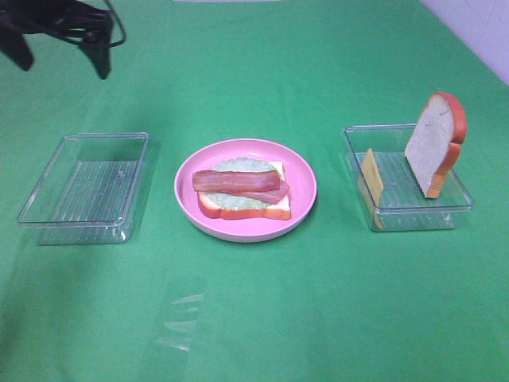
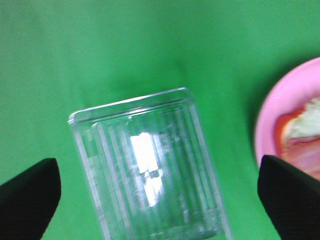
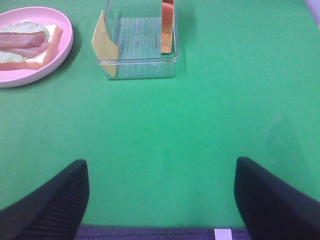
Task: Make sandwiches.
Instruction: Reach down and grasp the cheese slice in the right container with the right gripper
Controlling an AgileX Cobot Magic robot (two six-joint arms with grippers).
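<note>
On the pink plate (image 1: 238, 231) lies a partial sandwich: a bread slice (image 1: 274, 208) with pale green lettuce (image 1: 238, 165) and bacon strips (image 1: 235, 182) on top. It also shows in the right wrist view (image 3: 30, 45). A second bread slice (image 1: 433, 143) stands upright in the right clear tray (image 1: 413, 215), and a yellow cheese slice (image 1: 371, 175) leans on that tray's left wall. My left gripper (image 1: 65, 68) is open and empty, high at the far left, above the empty left tray (image 2: 150, 170). My right gripper (image 3: 160, 200) is open and empty, well short of the right tray (image 3: 137, 70).
A green cloth covers the table. The left clear tray (image 1: 83, 223) holds nothing. The plate's rim (image 2: 285, 100) shows at the edge of the left wrist view. A white wall edge (image 1: 485, 32) is at the far right.
</note>
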